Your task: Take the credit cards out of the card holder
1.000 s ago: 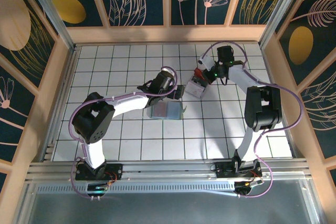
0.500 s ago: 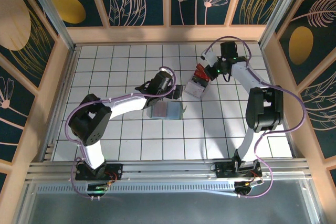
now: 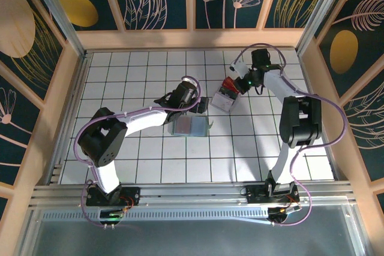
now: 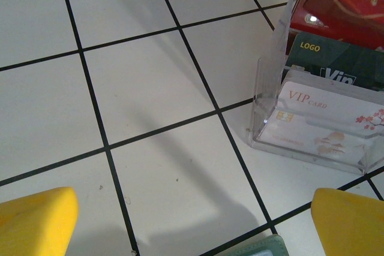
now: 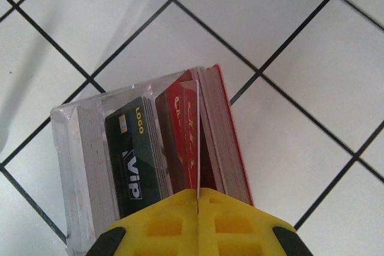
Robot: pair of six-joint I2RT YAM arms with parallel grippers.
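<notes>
Since a second ago my right arm has swung a little toward the far wall, taking my right hand and the dark red card with it. My left arm has barely stirred. My right hand is clamped on that card's near edge, and the card stands on edge just above the clear box of stacked cards. My left hand hangs spread wide and empty over the surface. The card holder lies flat just on the near side of it. I can't make out whether more credit cards sit in its pockets. I judge a card like this to be light, stiff and slick, best pinched firmly across a short edge with no twisting. The holder looks soft and light, so it would probably slide or lift unless I pin it while pulling.
</notes>
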